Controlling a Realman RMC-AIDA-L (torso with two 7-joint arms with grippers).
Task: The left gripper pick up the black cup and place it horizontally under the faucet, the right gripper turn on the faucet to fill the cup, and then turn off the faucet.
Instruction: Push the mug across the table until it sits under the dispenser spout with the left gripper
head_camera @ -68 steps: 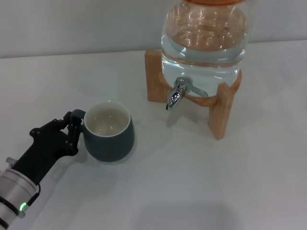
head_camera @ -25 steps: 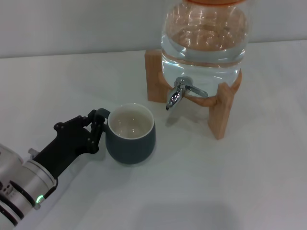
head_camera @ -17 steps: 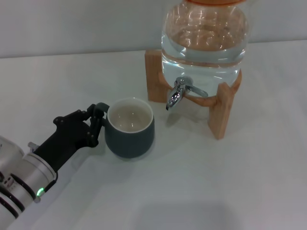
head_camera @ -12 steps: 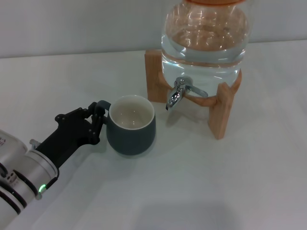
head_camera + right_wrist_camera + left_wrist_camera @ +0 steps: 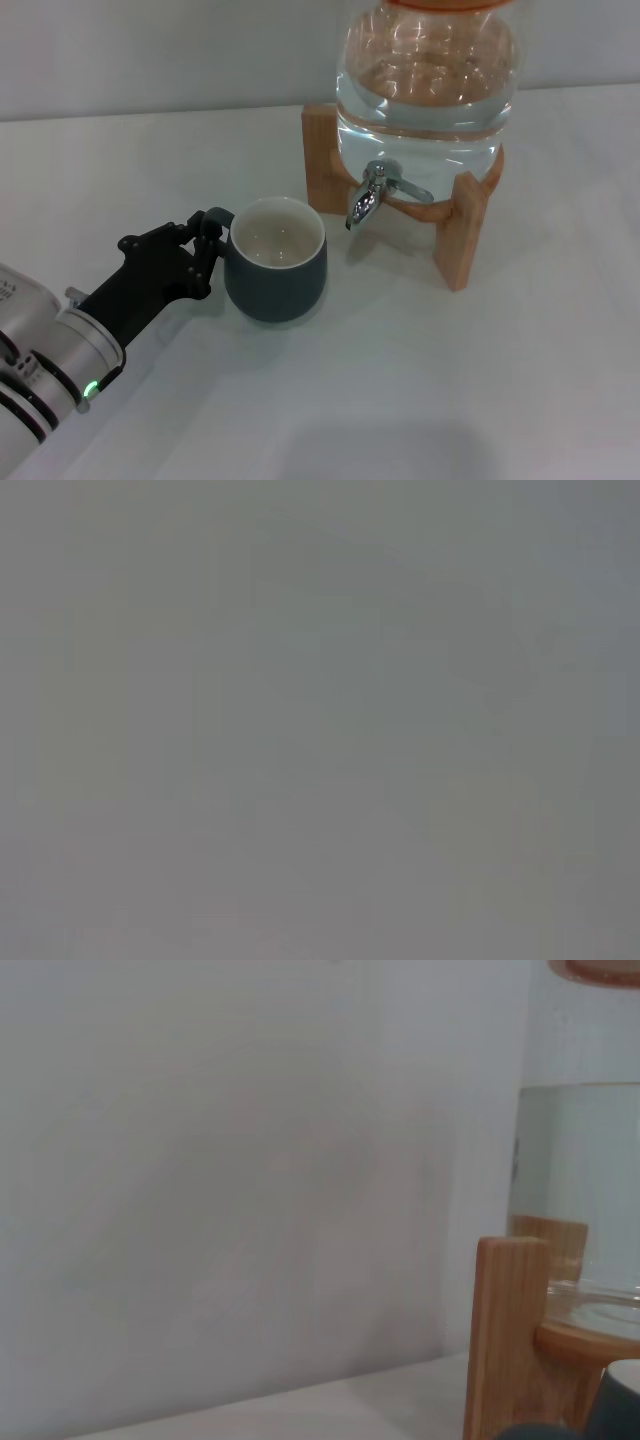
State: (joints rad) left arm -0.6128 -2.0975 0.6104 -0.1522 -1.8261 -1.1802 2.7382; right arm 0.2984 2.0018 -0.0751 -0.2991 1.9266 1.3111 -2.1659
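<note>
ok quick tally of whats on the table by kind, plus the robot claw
cups: 1, the black cup
water jars with faucet: 1, the glass jar
wooden stands: 1
claws: 1, the left claw, shut on the cup's handle
total: 4

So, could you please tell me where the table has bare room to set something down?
The white table is bare along its near edge and right of the dark charcoal mug, in front of the wooden stand. It is also bare behind the left gripper. It is bare between the mug and the chrome faucet.
</note>
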